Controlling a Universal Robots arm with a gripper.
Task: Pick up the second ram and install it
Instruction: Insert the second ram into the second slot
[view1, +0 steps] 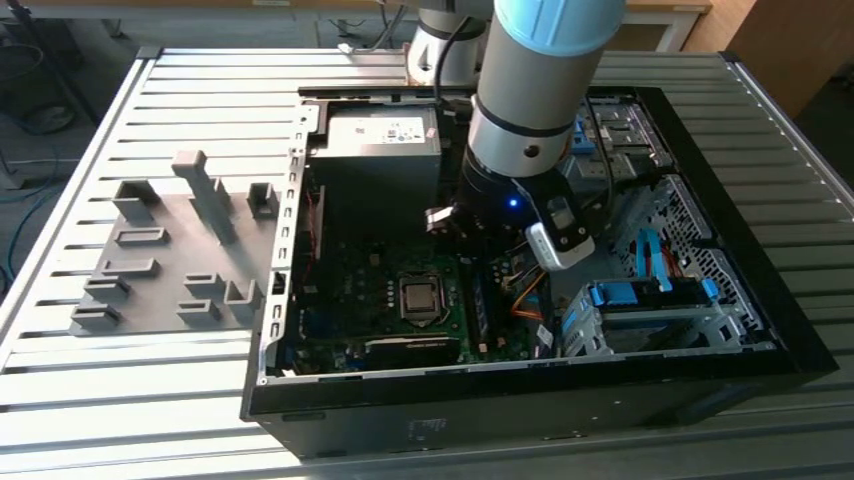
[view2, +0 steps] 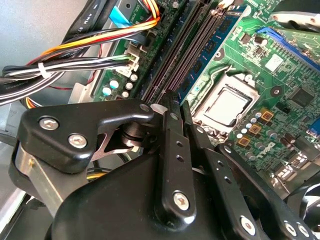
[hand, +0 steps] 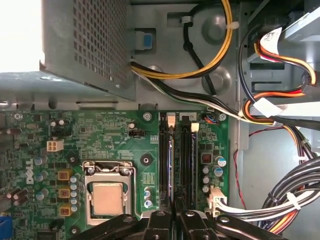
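- Gripper (view2: 175, 102) of black metal, on the grey-and-blue arm, is down inside the open black computer case (view1: 747, 340) and poised over the green motherboard (hand: 115, 145).
- Its jaws are drawn almost together, with only a sliver of gap. I cannot tell whether anything thin is pinched there.
- Long black memory slots (hand: 186, 160) run straight out from under the tips, beside the square silver processor socket (hand: 107, 197).
- One thin blue-green circuit-board stick with black chips (view2: 217, 35) stands on edge in the slot row nearest the socket. I cannot tell if it is the second ram.
- Judging by this, the work is at the installing stage, not the picking up.
- Seating calls for the stick to be square to its slot, then pressed straight down with even force.
- The orange, yellow and black cable bundle (hand: 280, 107) lies near the slots but apart from them.
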